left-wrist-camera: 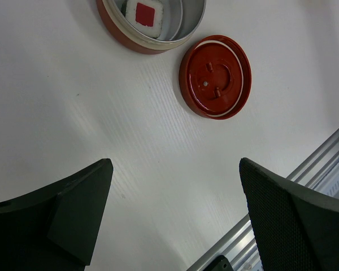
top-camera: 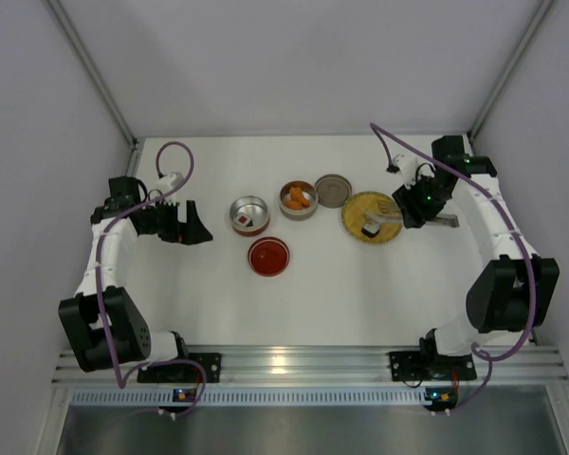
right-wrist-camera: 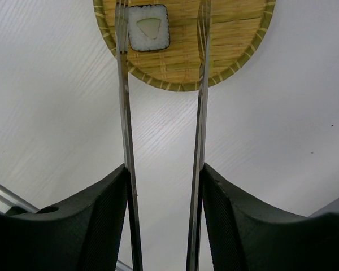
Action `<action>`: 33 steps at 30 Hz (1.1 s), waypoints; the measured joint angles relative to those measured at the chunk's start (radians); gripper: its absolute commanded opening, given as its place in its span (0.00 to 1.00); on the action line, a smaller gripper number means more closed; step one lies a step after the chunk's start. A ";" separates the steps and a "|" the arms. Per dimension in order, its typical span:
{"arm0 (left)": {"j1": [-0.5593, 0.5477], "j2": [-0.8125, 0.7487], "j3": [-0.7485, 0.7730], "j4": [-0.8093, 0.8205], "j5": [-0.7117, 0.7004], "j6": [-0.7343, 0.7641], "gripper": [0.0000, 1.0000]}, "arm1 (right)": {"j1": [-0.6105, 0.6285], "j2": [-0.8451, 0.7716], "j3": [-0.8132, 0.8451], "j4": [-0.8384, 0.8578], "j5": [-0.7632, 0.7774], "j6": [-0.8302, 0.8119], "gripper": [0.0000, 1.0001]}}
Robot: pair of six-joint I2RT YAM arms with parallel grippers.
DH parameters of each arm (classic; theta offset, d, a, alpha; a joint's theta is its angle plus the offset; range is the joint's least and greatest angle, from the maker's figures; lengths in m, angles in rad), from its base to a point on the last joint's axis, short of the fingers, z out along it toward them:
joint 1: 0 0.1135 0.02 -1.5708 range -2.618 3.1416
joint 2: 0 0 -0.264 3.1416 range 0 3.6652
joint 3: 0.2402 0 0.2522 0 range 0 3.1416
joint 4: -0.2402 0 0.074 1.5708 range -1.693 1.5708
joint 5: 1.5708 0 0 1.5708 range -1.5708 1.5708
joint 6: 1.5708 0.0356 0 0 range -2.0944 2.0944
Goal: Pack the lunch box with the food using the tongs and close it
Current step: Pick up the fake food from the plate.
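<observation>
Slim silver metal tongs held in part-closed right claw; 1 white sushi roll laid on 1 round yellow woven plate. Left claw spread wide, empty.

Slim silver tongs, pinched between the jaws of the right gripper, reach over a woven plate on the right half of the table, their two arms spread either side of a white roll with a black rim and pale green centre; the roll lies flat just beside the left arm. Mid-table, one open round tin holds a white roll with a red centre, its red lid lying just beside it toward the near edge. A second open tin holds orange chunks, a grey lid touching its right side
</observation>
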 measured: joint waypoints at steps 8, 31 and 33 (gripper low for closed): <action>0.000 0.004 0.000 0.000 0.000 0.000 0.98 | 0.000 0.025 0.000 -0.014 -0.021 -0.014 0.53; 0.000 0.026 0.000 0.000 0.000 -0.001 0.98 | 0.000 0.081 0.000 -0.033 -0.035 -0.037 0.44; 0.000 0.026 0.000 0.000 0.001 -0.001 0.98 | 0.000 0.081 0.000 -0.035 -0.034 -0.041 0.43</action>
